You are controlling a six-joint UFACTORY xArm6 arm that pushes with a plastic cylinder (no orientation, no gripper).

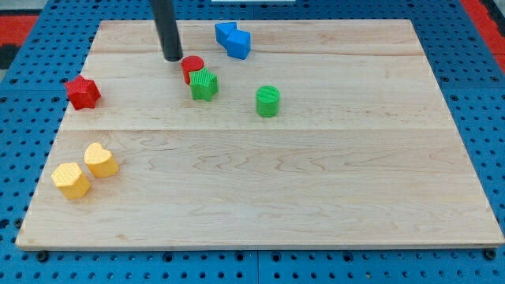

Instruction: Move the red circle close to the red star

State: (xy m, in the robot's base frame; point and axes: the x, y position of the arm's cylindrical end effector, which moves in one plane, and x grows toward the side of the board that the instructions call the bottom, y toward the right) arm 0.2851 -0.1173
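Observation:
The red circle sits near the view's top, left of centre, touching a green block at its lower right. The red star lies at the board's left edge, well to the left of the circle. My tip stands just left of the red circle and slightly above it, very close to it; I cannot tell if it touches.
A blue block lies near the top edge, right of the circle. A green cylinder stands right of the green block. Two yellow blocks, one heart-shaped and one hexagonal, lie at the lower left on the wooden board.

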